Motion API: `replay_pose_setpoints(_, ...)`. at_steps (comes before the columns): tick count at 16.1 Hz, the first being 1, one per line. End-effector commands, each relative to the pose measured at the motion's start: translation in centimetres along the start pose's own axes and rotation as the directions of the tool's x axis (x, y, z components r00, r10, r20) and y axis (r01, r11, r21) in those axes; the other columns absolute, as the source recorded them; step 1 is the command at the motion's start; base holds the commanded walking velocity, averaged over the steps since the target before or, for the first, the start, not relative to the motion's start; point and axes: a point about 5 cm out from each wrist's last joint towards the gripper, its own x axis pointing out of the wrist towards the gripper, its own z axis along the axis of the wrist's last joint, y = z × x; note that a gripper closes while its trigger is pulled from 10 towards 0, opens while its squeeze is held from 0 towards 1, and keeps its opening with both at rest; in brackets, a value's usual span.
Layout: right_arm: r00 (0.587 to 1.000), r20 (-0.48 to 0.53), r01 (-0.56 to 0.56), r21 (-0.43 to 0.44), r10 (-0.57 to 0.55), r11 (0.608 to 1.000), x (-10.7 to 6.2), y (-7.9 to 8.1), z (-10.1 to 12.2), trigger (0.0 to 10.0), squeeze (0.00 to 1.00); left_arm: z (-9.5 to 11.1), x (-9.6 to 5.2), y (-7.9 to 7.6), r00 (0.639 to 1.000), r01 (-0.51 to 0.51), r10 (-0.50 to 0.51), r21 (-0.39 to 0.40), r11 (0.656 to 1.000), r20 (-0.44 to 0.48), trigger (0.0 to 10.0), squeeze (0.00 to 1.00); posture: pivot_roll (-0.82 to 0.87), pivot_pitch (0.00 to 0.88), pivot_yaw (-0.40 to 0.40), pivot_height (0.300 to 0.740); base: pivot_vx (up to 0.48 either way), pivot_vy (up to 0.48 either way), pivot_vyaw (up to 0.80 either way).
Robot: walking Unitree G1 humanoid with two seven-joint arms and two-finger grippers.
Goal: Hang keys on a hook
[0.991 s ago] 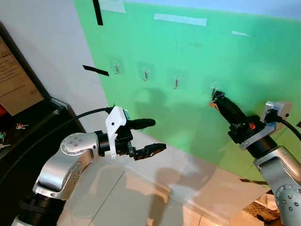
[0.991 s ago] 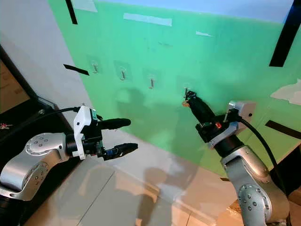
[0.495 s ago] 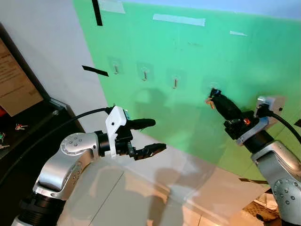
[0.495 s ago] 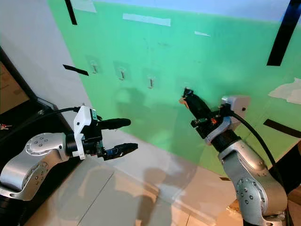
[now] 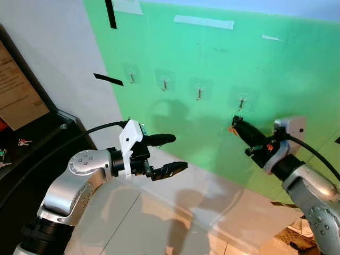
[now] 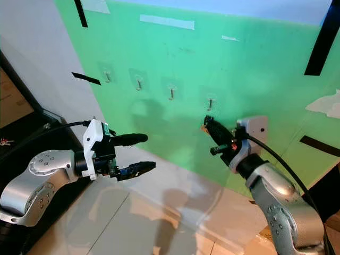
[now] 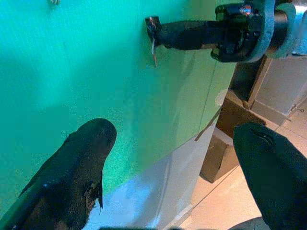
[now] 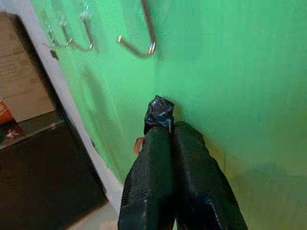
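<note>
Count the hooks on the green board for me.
4, in a row across the green board: far-left hook, second, third, and rightmost, just above the right gripper holding the keys. All look bare.

The right gripper (image 5: pixel 235 123) is raised on a bent silver arm, its two black fingers (image 8: pixel 163 158) pressed together, tips up against the wall. The left gripper (image 5: pixel 172 154) is held forward at mid-height, elbow bent, fingers spread wide apart.
</note>
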Motion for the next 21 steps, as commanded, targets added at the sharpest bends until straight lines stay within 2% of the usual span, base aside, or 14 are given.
replay_pose_setpoints(1, 0.999, 0.006, -0.053, 0.002, 0.053, 0.999, -0.2, 0.6, 0.1, 10.0, 0.00, 0.0, -0.1, 0.0, 1.000, 0.005, -0.005, 0.007, 1.000, -0.017, 10.0, 0.00, -0.15, 0.000, 0.089, 0.740, 0.000, 0.000, 0.00)
replay_pose_setpoints(5, 0.971, 0.156, -0.191, 0.035, 0.183, 0.981, -1.5, 1.4, 2.6, 10.0, 0.00, 0.2, 0.1, 0.1, 1.000, 0.004, -0.003, 0.008, 1.000, -0.013, 10.0, 0.00, -0.16, 0.000, 0.096, 0.740, 0.000, 0.000, 0.00)
replay_pose_setpoints(7, 0.962, 0.154, -0.228, 0.011, 0.224, 0.974, -1.9, 1.4, 3.0, 10.0, 0.00, 0.3, 0.2, 0.2, 1.000, 0.004, -0.004, 0.009, 1.000, -0.009, 10.0, 0.00, -0.16, 0.000, 0.098, 0.740, 0.000, 0.000, 0.00)
replay_pose_setpoints(8, 0.962, 0.125, -0.240, -0.027, 0.241, 0.970, -2.3, 1.3, 3.1, 10.0, 0.00, 0.3, 0.3, 0.2, 1.000, 0.006, -0.006, 0.010, 1.000, -0.005, 10.0, 0.00, -0.17, 0.000, 0.099, 0.740, 0.000, 0.000, 0.00)
replay_pose_setpoints(10, 0.962, 0.139, -0.233, -0.036, 0.235, 0.972, -2.6, 1.0, 3.6, 10.0, 0.00, 0.3, 0.4, 0.2, 1.000, 0.006, -0.006, 0.010, 1.000, -0.002, 10.0, 0.00, -0.17, 0.000, 0.100, 0.740, 0.000, 0.000, 0.00)
replay_pose_setpoints(13, 0.938, 0.215, -0.282, 0.008, 0.273, 0.959, -2.7, 1.4, 4.6, 10.0, 0.00, 0.4, 0.5, 0.2, 1.000, 0.008, -0.008, 0.011, 1.000, 0.000, 10.0, 0.00, -0.17, 0.000, 0.100, 0.740, 0.000, 0.000, 0.00)
replay_pose_setpoints(14, 0.916, 0.250, -0.333, 0.039, 0.314, 0.942, -2.9, 1.9, 4.9, 10.0, 0.00, 0.4, 0.5, 0.3, 1.000, 0.008, -0.008, 0.010, 1.000, 0.000, 10.0, 0.00, -0.17, 0.000, 0.100, 0.740, 0.000, 0.000, 0.00)
replay_pose_setpoints(16, 0.838, 0.306, -0.502, 0.109, 0.452, 0.858, -3.6, 3.5, 5.1, 10.0, 0.00, 0.3, 0.5, 0.3, 1.000, 0.009, -0.009, 0.008, 1.000, 0.000, 10.0, 0.00, -0.17, 0.000, 0.100, 0.740, 0.000, 0.000, 0.00)
replay_pose_setpoints(18, 0.812, 0.289, -0.557, 0.122, 0.507, 0.822, -3.7, 4.3, 4.7, 10.0, 0.00, 0.3, 0.6, 0.3, 1.000, 0.010, -0.010, 0.008, 1.000, -0.001, 10.0, 0.00, -0.17, 0.000, 0.100, 0.740, 0.000, 0.000, 0.00)
replay_pose_setpoints(19, 0.811, 0.285, -0.560, 0.124, 0.511, 0.819, -3.6, 4.5, 4.5, 10.0, 0.00, 0.3, 0.6, 0.3, 1.000, 0.010, -0.010, 0.009, 1.000, -0.001, 10.0, 0.00, -0.17, 0.000, 0.099, 0.740, 0.000, 0.000, 0.00)
replay_pose_setpoints(20, 0.828, 0.275, -0.533, 0.112, 0.489, 0.839, -3.3, 4.3, 4.5, 10.0, 0.00, 0.3, 0.6, 0.3, 1.000, 0.009, -0.009, 0.009, 1.000, -0.002, 10.0, 0.00, -0.17, 0.000, 0.099, 0.740, 0.000, 0.000, 0.00)
replay_pose_setpoints(21, 0.900, 0.219, -0.392, 0.032, 0.376, 0.919, -2.2, 3.4, 4.2, 10.0, 0.00, 0.3, 0.6, 0.4, 1.000, 0.006, -0.006, 0.010, 1.000, -0.002, 10.0, 0.00, -0.17, 0.000, 0.099, 0.740, 0.000, 0.000, 0.00)
